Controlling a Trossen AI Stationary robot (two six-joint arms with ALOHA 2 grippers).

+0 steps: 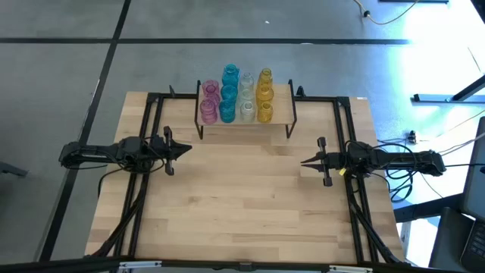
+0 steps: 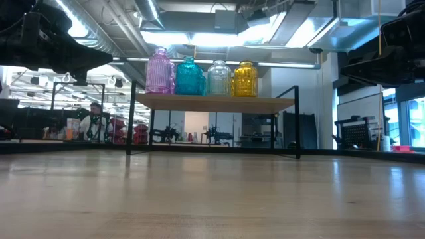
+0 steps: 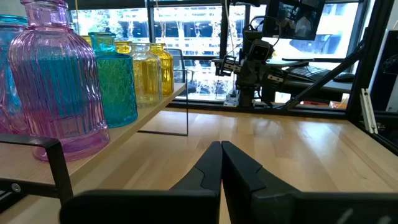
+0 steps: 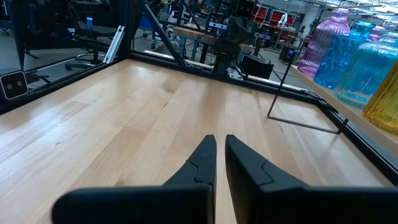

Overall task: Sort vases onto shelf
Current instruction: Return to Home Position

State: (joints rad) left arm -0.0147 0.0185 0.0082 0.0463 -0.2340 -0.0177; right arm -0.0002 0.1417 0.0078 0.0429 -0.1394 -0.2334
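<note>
High view shows the vases (image 1: 236, 95) standing in four colour rows, pink, teal, clear and amber, on the shelf (image 1: 282, 115) at the far edge of the worktop (image 1: 242, 205), with the left end effector (image 1: 186, 149) and right end effector (image 1: 305, 161) both closed, empty and well apart at mid-worktop, pointing toward each other. Low view shows mainly the front vase of each row on the shelf's board, plus a person (image 2: 95, 123) far off in the room. Left wrist view alone shows the ribbed pink vase (image 3: 56, 87) up close and the right arm (image 3: 249, 62) opposite.
</note>
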